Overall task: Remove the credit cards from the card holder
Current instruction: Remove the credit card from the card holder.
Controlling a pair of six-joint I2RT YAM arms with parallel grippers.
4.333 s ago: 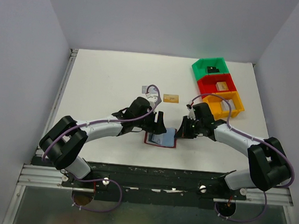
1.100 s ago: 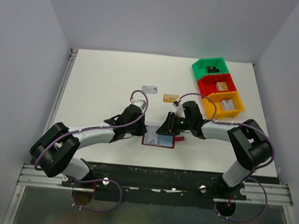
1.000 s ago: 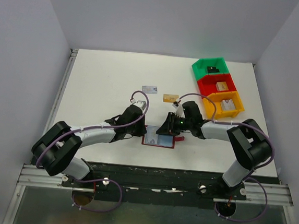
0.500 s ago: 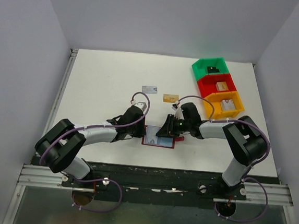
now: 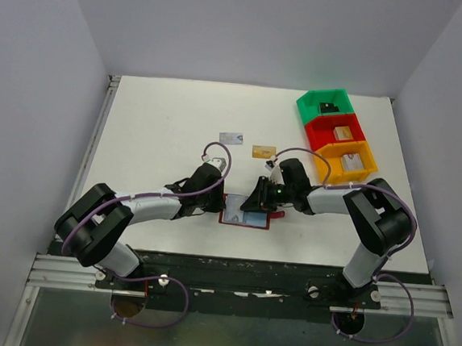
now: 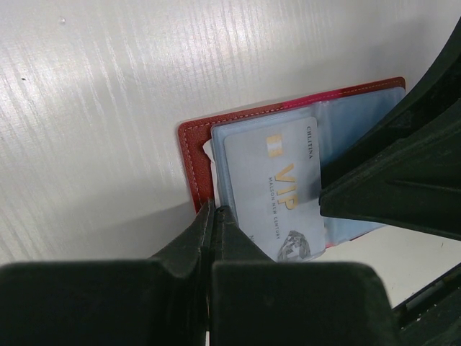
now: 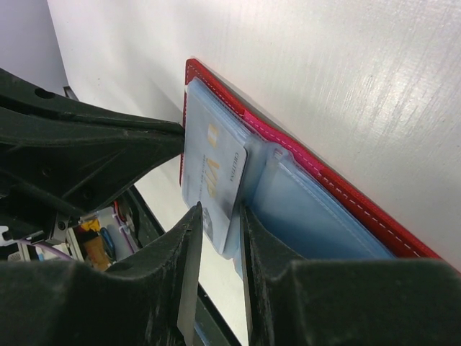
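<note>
While the card holder [image 5: 247,218] lies open on the table [image 5: 163,118] between your two arms, your left gripper [image 6: 215,210] is closed with its fingertips pressed together. Its tips sit at the holder's left edge, where the red border meets the blue sleeve. Your right gripper [image 7: 220,209] has its jaws partly apart, straddling the near end of a silver-grey card [image 7: 212,166] that lies on the blue lining; you cannot tell whether they pinch it. Farther back, a silver card [image 5: 231,137] and a gold-tan card [image 5: 263,152] lie near each other, apart from the holder.
</note>
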